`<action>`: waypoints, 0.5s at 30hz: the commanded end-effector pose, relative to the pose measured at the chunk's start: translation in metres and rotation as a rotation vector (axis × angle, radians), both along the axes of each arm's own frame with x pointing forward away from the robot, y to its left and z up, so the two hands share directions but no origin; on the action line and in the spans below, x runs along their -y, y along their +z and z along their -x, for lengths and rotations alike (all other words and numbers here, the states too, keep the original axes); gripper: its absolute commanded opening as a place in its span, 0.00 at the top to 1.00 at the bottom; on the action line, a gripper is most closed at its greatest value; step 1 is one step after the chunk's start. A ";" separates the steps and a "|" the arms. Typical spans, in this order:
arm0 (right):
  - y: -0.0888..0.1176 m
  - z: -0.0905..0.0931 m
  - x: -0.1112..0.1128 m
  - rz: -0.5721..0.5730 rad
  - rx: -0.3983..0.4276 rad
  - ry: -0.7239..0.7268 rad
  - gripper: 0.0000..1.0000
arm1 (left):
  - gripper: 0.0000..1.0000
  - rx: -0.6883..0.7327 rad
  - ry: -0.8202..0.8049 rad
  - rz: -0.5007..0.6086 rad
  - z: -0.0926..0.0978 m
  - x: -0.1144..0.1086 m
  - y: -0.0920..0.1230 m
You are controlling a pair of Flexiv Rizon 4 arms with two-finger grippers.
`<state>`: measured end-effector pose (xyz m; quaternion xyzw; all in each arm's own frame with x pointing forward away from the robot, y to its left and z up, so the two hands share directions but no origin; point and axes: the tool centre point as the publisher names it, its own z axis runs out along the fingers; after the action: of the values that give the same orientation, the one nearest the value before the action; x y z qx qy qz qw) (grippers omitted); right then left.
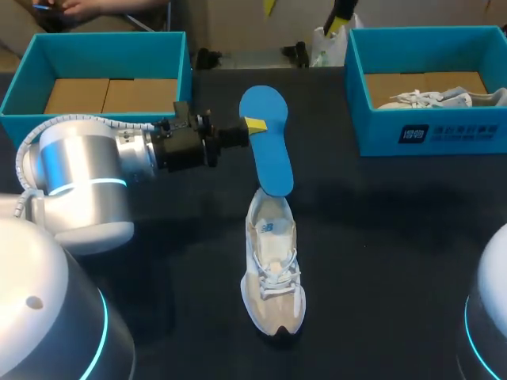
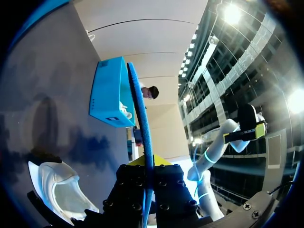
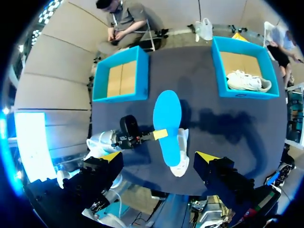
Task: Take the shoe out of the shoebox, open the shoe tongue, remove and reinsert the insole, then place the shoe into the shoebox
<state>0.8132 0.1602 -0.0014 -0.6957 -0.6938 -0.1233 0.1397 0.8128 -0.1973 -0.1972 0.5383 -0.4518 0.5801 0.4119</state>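
Note:
A blue insole (image 1: 267, 142) hangs above the table, its lower end just over the heel of the beige-white shoe (image 1: 273, 277). My left gripper (image 1: 255, 125) comes in from the left and is shut on the insole's edge. In the left wrist view the insole (image 2: 140, 109) shows edge-on, running out from between the left gripper (image 2: 148, 164), with the shoe (image 2: 59, 190) below and beside it. My right gripper (image 3: 159, 159) is open and empty, high over the table, looking down on the insole (image 3: 168, 126) and the shoe (image 3: 181, 142).
An empty teal shoebox (image 1: 103, 39) stands at the back left. A second teal shoebox (image 1: 428, 131) at the back right holds another white shoe (image 1: 444, 99). Dark table surface lies around the shoe on both sides.

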 end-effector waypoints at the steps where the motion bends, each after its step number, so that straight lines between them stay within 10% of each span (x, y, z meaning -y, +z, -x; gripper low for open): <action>1: -0.017 0.001 0.009 -0.456 -0.015 0.002 0.00 | 1.00 0.001 0.003 -0.001 0.001 0.001 0.000; 15: -0.037 -0.007 0.020 -0.716 -0.030 -0.028 0.00 | 1.00 0.001 0.003 -0.001 0.001 0.001 0.000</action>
<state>0.8255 0.1431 -0.0315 -0.6603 -0.6591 -0.2334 0.2742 0.8126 -0.1969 -0.1966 0.5385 -0.4523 0.5795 0.4119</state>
